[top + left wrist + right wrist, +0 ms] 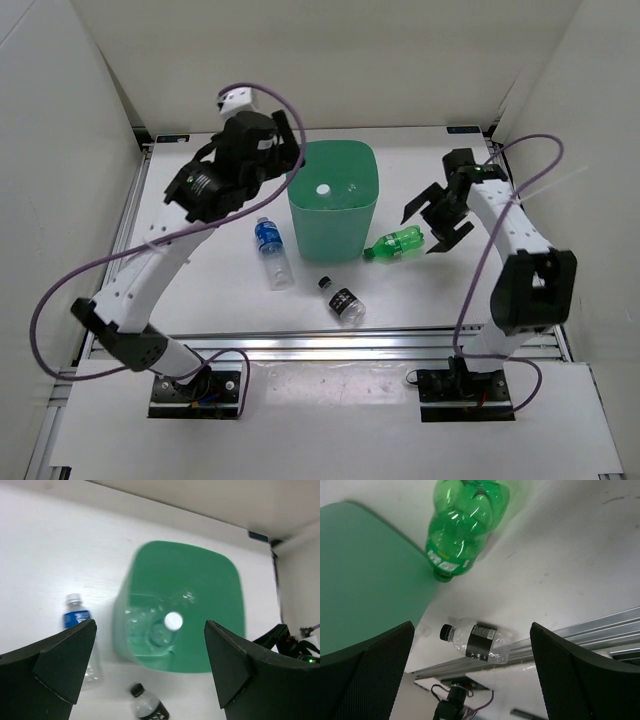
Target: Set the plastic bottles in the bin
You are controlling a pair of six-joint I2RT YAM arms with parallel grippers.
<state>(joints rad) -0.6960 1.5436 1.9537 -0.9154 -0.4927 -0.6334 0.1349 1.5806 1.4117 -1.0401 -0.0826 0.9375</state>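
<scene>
Black-capped bottle (pixel 345 302) lies nearest on the worktop (pixel 220 312). Blue-label bottle (pixel 271 250) lies left of the bin (pixel 333 228). Green bottle (pixel 398 243) lies with its cap at the bin's right wall. One clear bottle (pixel 167 627) is inside.

Right gripper (pixel 420 232), jaws apart, hangs over the green bottle. Risk: the round body rolls or wedges against the bin.

Left gripper (pixel 150 622), apart and empty, hangs above the bin. Risk: descent tips it.

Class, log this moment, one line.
left gripper: open over bin; right gripper: open by green bottle; binned: clear bottle; also out: blue-label bottle, black-cap bottle
</scene>
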